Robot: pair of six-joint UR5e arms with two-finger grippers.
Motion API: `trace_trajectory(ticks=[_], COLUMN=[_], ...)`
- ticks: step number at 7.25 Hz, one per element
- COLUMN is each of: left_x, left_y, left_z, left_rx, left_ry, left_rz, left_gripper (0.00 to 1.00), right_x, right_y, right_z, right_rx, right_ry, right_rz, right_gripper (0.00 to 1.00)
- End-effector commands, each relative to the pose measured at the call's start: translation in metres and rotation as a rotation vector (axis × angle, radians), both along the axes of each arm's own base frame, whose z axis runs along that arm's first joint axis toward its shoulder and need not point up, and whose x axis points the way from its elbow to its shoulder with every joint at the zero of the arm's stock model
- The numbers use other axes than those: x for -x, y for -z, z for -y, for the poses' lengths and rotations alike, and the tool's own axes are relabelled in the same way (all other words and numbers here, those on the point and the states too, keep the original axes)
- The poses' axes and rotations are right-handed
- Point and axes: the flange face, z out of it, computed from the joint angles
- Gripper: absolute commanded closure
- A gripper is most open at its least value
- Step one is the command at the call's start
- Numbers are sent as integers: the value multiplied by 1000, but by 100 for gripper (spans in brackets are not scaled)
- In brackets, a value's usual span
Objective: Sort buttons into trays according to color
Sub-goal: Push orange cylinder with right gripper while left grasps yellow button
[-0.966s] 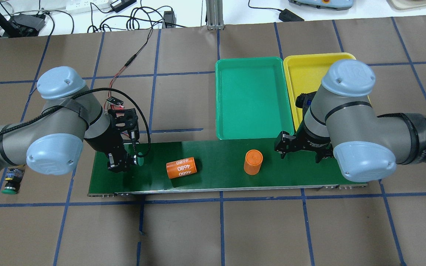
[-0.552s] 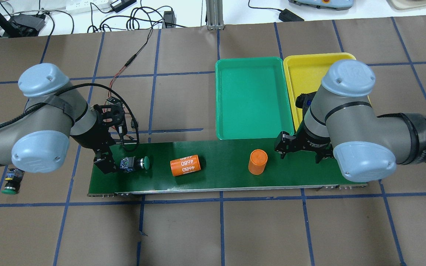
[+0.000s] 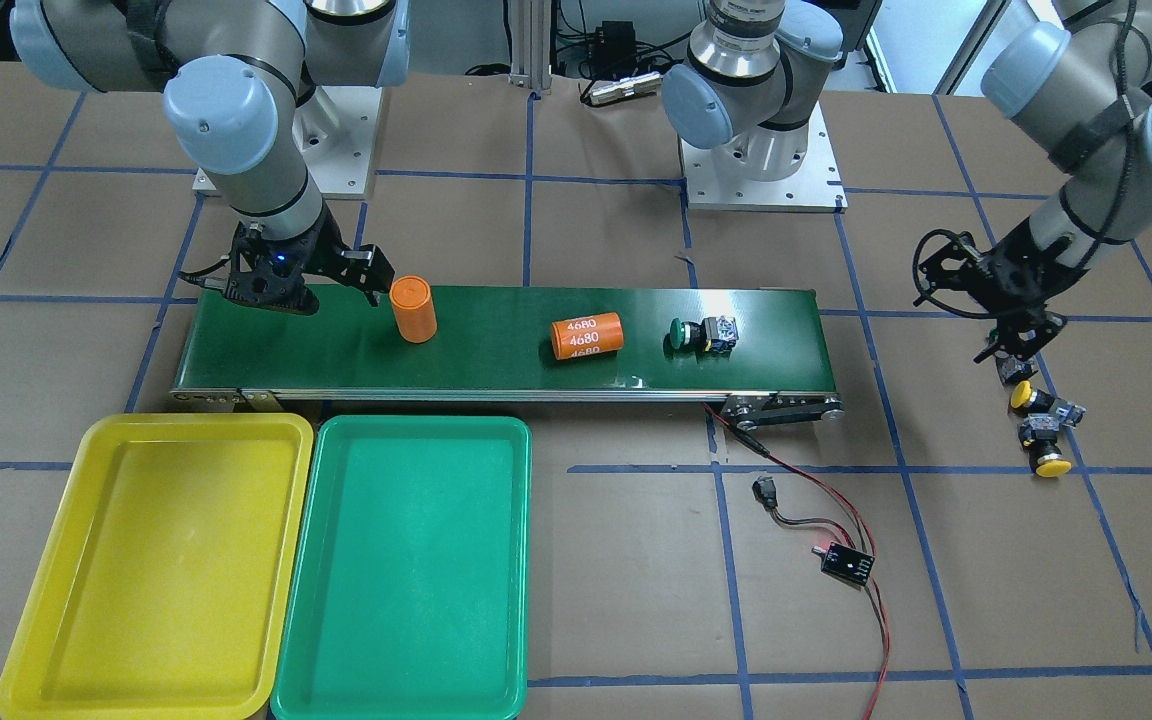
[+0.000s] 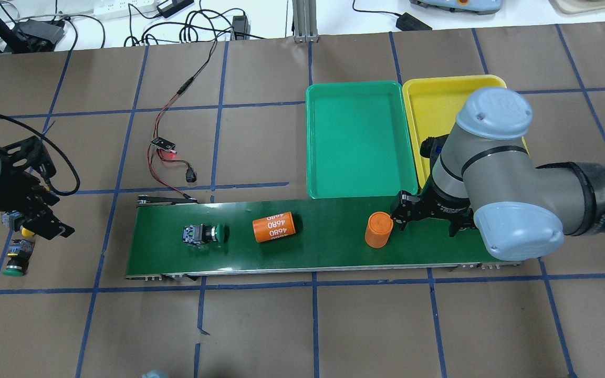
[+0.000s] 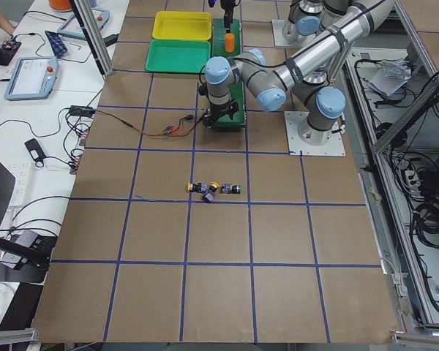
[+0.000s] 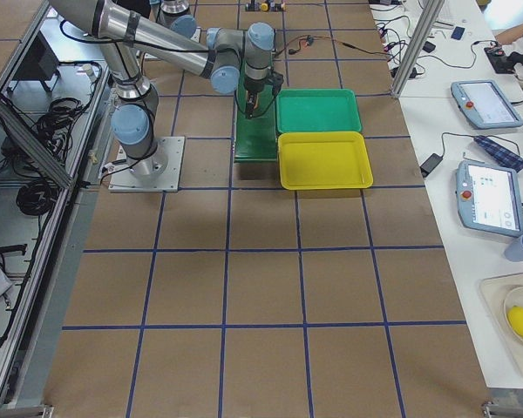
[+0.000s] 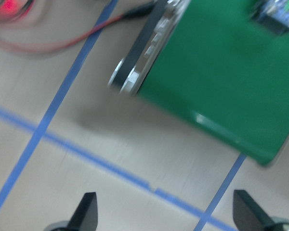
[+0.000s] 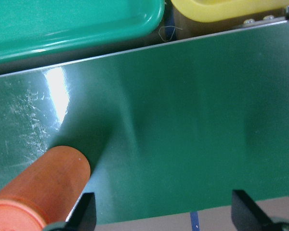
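A green-capped button (image 4: 206, 233) is seen lying on its side on the left part of the conveyor belt (image 4: 329, 249), well apart from the left gripper (image 7: 164, 204). That gripper is held beyond the belt's left end, high over the table and just beside the other buttons (image 3: 1046, 458) clustered there. Its fingers are spread, with nothing between them, and the wrist is angled downward. The right gripper (image 8: 164, 204) is likewise spread and unladen, low over the belt's right end, with an upright orange cylinder (image 4: 378, 229) just beside it. The green tray (image 4: 357, 142) and yellow tray (image 4: 431, 102) are set at the far side.

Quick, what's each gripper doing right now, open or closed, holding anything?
Left gripper: open, holding nothing.
Right gripper: open, holding nothing.
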Motion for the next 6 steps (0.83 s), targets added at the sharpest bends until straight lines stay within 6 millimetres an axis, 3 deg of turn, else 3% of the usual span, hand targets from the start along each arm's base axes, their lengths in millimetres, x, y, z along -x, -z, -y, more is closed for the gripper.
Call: trace_trajectory(ticks=[1, 2, 3, 4, 6], left_x=[-69, -94, -106, -116, -141], left_y=[12, 24, 37, 54, 67], left_z=[-5, -3, 6, 21, 50], left_rx=[39, 73, 106, 139, 130], left_ry=[-136, -184, -249, -392, -591], left_rz=[-7, 19, 36, 8, -1], left_gripper=[0, 0, 0, 0, 0], right_x=[0, 0, 0, 0, 0], right_y=[2, 2, 0, -1, -5], right_z=[-7, -7, -5, -4, -1], right_rx=[-51, -48, -40, -31, -19], right_ry=[3, 3, 1, 1, 3], right_rz=[-3, -3, -2, 0, 3], right_gripper=[0, 0, 0, 0, 0])
